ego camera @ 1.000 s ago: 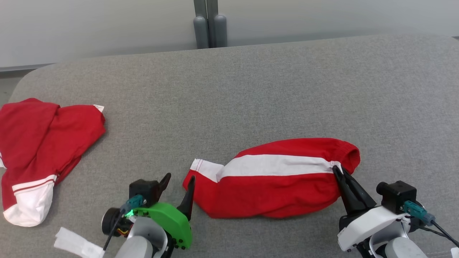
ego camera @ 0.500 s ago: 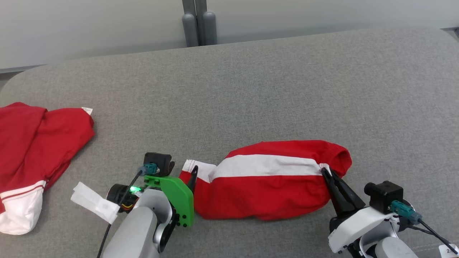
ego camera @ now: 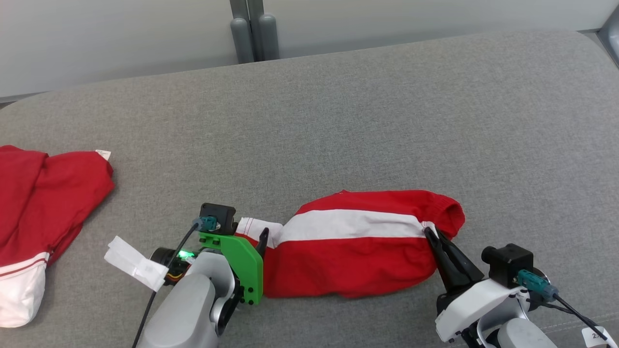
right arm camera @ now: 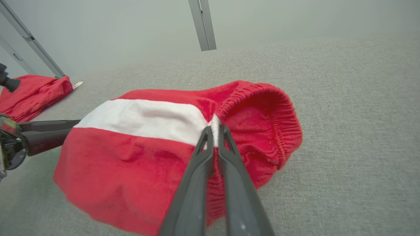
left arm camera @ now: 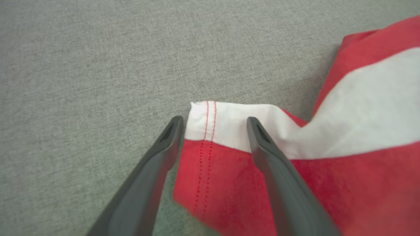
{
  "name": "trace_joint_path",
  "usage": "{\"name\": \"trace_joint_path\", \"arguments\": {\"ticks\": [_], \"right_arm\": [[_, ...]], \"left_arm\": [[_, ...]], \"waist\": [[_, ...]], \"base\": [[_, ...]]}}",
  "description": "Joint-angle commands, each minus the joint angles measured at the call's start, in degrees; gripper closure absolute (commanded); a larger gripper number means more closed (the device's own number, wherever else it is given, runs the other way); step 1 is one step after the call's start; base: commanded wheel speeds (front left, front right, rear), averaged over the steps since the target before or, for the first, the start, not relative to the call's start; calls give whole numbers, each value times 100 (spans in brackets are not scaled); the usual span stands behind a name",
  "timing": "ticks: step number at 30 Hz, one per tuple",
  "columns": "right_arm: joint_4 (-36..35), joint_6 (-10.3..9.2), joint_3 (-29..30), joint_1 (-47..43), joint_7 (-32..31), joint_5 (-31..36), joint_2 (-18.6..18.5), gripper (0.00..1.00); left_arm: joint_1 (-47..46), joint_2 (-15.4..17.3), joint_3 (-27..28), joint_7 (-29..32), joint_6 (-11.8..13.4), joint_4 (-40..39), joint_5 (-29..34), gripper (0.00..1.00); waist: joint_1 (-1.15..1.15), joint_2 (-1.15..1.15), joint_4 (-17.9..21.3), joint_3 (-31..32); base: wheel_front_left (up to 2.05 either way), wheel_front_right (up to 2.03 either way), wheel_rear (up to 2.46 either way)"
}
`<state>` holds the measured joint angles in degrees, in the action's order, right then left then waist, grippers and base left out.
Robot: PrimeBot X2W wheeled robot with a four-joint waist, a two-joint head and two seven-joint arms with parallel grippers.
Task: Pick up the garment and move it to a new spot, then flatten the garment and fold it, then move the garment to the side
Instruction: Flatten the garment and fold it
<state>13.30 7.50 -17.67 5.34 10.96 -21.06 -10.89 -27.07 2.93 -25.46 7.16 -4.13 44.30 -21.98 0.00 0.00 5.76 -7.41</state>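
Right pincer (right arm camera: 215,129): I am pinching it shut on the gathered elastic waistband (right arm camera: 279,131) of the red fabric shorts-like garment with a broad white stripe (ego camera: 358,256), right where stripe meets band. Left pincer (left arm camera: 215,120): I am holding it wide open at the garment's other end. The white stitched hem corner (left arm camera: 203,121) is sitting between the fingers, one finger (left arm camera: 164,154) over the bare grey woven cushion surface (ego camera: 338,121), the other over the cloth. Nothing gripped there yet. The garment is lying flattish along the lower centre of the head view, between my two pincers. A second crumpled red-and-white garment (ego camera: 48,193) is lying at the left edge, well apart.

Risks, as I am judging them: closing the left now may be catching only the top layer, or nipping the cushion cover too, since the tips look low. The right bite looks thin, just a sliver of band, so it may be slipping out once I am lifting or stretching. Uneven pull would be twisting the stripe and bunching the cloth.
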Motion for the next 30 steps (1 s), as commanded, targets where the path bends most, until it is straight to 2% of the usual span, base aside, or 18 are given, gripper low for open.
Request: {"name": "trace_joint_path", "arguments": {"ticks": [1,2,3,4,5,7,10,14,23,30], "right_arm": [[24,-2,-18,69,39,-32,8,100],[32,-2,-26,72,47,-37,6,100],[37,-2,-32,77,47,-38,5,100],[46,-2,-42,83,51,-43,5,100],[52,-2,-48,88,56,-46,5,100],[65,-2,-66,98,66,-48,10,100],[81,-2,-95,114,77,-53,9,100],[93,-2,-113,146,75,-52,-6,100],[-141,-2,104,286,96,47,-149,100],[-770,-2,404,435,24,121,-386,100]], "left_arm": [[-119,9,-18,-34,-18,42,-53,4],[-130,8,-43,-45,-24,74,-71,18],[-141,8,-65,-55,-27,98,-87,23],[-150,7,-89,-69,-24,127,-103,38],[-161,7,-105,-69,-23,148,-117,48],[-190,6,-142,-101,-14,199,-152,57],[-232,4,-190,-145,8,285,-168,81],[-270,4,-229,-275,54,351,-217,100],[-144,3,-12,-939,26,-8,-757,100],[199,4,215,-1484,25,-1166,-1286,100]], "waist": [[0,0,11,7],[0,0,15,10],[0,0,16,12],[0,0,20,14],[0,0,22,14],[0,0,27,16],[0,0,32,19],[0,0,34,23],[0,0,21,96],[0,0,-98,237]], "base": [[0,0,0],[0,0,0],[0,0,0],[0,0,0],[0,0,0],[0,0,0],[0,0,0],[0,0,0],[0,0,0],[0,0,0]]}}
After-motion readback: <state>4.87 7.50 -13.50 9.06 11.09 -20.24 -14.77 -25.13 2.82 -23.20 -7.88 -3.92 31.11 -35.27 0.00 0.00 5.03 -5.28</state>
